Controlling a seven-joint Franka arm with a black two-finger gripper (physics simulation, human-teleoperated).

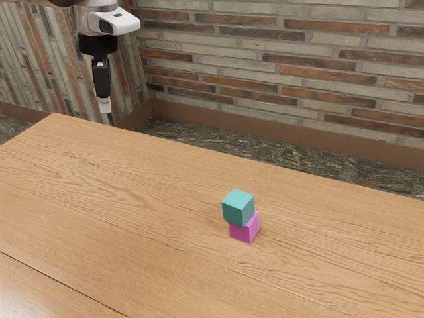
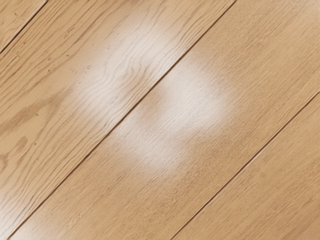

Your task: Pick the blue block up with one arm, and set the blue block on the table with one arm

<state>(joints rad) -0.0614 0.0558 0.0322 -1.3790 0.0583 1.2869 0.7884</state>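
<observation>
Blue block (image 1: 238, 209) is sitting off-ctr on pink block (image 1: 248, 232), so gripper (image 1: 105, 105), hanging at 10 o'clock (ext. view), spread/pressed together can't tell, is risking toppling it if approaching askew.

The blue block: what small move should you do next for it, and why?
Probably I should move my gripper to above the blue block: it sits on the pink block, while my gripper hangs well away, at the exterior view's upper left.

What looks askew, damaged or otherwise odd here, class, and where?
The blue block sits off-center on the pink block, overhanging it toward the exterior view's left, so the stack looks uneven. I see no damage or spill.
</observation>
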